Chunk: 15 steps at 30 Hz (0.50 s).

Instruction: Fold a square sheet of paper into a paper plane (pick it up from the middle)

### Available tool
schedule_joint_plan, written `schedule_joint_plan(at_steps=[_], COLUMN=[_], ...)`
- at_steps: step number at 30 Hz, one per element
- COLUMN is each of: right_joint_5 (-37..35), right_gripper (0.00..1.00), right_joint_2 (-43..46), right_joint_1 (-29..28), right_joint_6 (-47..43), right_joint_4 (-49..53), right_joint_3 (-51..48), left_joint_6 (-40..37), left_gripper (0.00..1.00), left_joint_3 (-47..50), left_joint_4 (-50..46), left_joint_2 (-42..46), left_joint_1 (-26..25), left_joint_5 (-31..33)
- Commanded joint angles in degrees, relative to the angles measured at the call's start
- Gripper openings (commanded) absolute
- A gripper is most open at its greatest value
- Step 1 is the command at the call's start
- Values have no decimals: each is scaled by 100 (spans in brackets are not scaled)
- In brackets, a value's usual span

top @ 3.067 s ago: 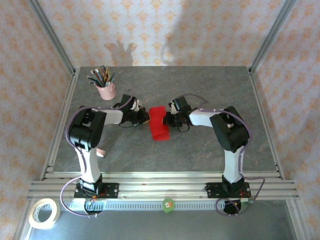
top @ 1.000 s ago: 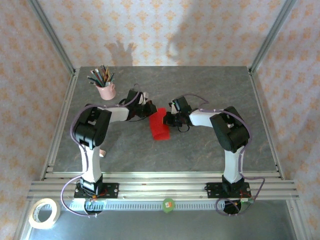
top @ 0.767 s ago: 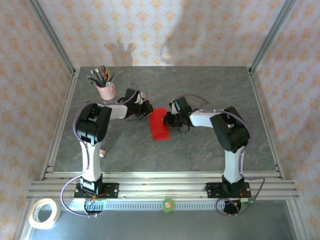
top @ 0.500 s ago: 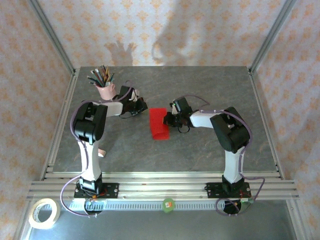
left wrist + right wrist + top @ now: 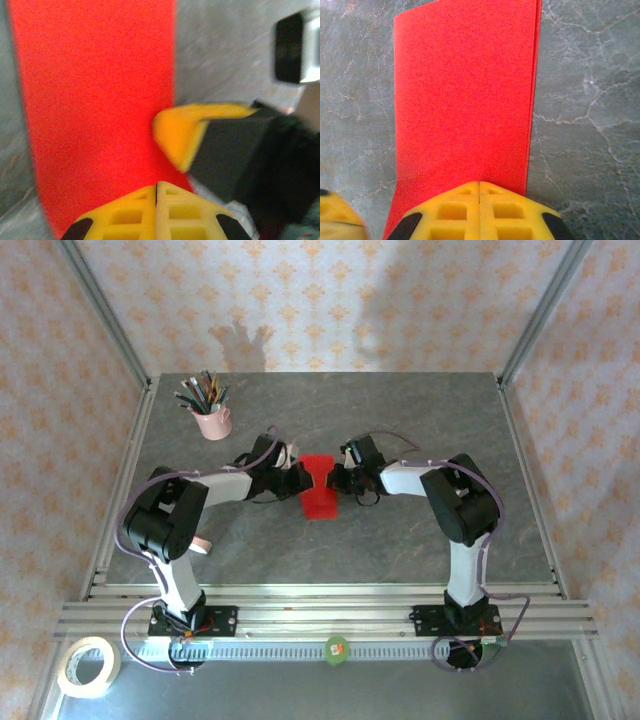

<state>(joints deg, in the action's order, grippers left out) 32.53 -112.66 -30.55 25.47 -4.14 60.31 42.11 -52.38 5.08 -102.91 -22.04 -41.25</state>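
While both sets of jaws are closed tight with nothing between them, the left gripper is above the bright red folded sheet of thin paper at its 9 o'clock and the right gripper touches it from 3 o'clock. The sheet lies mid-table on the grey marbled tabletop, with a pink cup of pencils at its 10 o'clock.

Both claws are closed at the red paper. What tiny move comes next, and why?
Likely the left gripper slides its shut tips along the paper plane to press the fold flat, while the right gripper pins it. Both are shut, with the right tips on the folded red strip and the left tips above it.
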Motion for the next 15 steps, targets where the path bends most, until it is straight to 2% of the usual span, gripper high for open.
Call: schedule_joint_plan(at_steps=[1,5,15], right_joint_5=[-1101,-1104,-1271], right_gripper=[0,0,1], right_joint_2=[-702,-730,-746], right_joint_1=[154,147,161], right_joint_6=[-112,-206,-286], right_joint_4=[1587,1614,1723], right_joint_3=[-514,-525,-526], left_joint_6=[138,160,-167], left_gripper=[0,0,0], left_joint_3=[164,103,-61], left_joint_4=[-79,-10,-528], left_joint_2=[65,-157,-458], left_joint_1=[54,59,98], left_joint_5=[-7,-154,-33])
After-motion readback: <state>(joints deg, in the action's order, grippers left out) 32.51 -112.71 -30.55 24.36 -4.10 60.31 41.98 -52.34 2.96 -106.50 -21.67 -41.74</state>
